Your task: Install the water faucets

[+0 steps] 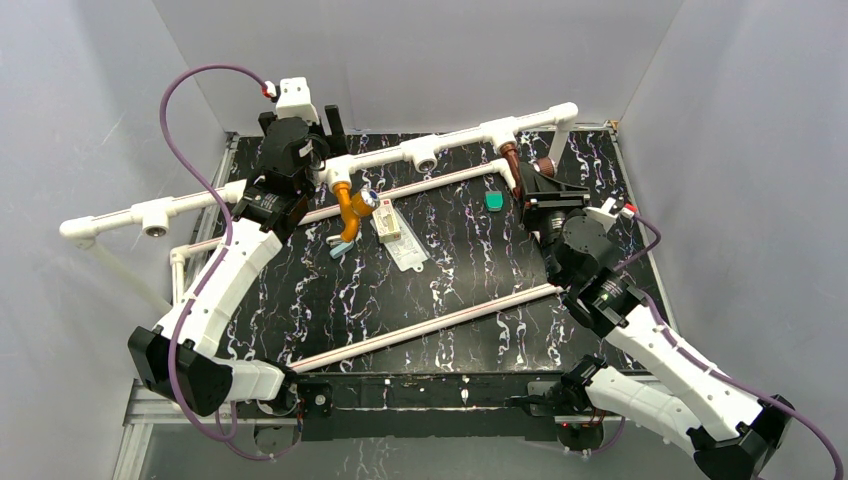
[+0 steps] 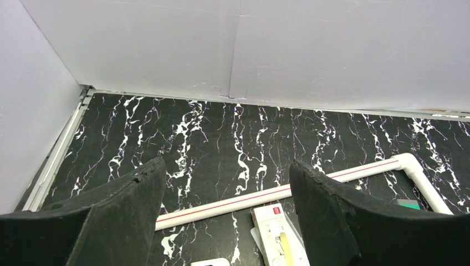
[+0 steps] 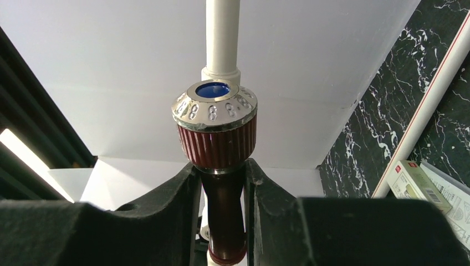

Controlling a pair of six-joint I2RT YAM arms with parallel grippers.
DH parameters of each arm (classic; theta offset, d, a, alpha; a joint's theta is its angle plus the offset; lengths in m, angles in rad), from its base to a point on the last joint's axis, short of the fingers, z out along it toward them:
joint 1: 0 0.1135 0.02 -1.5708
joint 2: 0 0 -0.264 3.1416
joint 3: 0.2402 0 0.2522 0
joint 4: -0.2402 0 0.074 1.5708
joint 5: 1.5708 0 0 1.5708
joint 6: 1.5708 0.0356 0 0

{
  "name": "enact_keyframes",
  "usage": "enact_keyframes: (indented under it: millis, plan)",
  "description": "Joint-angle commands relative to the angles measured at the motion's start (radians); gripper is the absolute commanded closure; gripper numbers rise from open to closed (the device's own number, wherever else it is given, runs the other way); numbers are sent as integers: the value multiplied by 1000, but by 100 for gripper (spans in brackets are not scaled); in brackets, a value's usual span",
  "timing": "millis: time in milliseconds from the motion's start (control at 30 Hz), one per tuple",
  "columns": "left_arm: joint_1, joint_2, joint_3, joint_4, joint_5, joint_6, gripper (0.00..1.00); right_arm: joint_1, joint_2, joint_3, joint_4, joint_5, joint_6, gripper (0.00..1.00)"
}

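The orange-yellow faucet (image 1: 348, 206) with its silvery knob (image 1: 370, 200) hangs from a white tee socket (image 1: 337, 170) on the raised pipe, spout down. My left gripper (image 1: 330, 148) is open and empty just behind and left of it; in the left wrist view its jaws (image 2: 227, 172) stand wide apart over the table. My right gripper (image 1: 533, 182) is shut on the dark reddish-brown faucet (image 1: 513, 162), right below another tee socket (image 1: 500, 130). In the right wrist view the fingers (image 3: 183, 205) clamp its body (image 3: 224, 216) under the ribbed knob (image 3: 216, 124).
A white box (image 1: 389, 226) on a leaflet and a small green flat piece (image 1: 494, 201) lie mid-table. White pipes with a red stripe (image 1: 430, 325) (image 2: 266, 195) cross the marble table. Further tee sockets (image 1: 425, 152) (image 1: 155, 215) sit on the raised pipe. Grey walls close in all around.
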Motion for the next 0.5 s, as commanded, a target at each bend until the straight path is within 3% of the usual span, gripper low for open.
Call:
enact_keyframes:
  millis: [0,300,467]
  plan:
    - [-24,139,-113,-290,77,1,21,18,-49,25,69,-2,77,67]
    - [-24,142,-112,-292,78,0,21,18,-78,29,-24,-60,85,39]
    - [-24,142,-111,-293,78,0,21,18,-105,24,-101,-86,81,31]
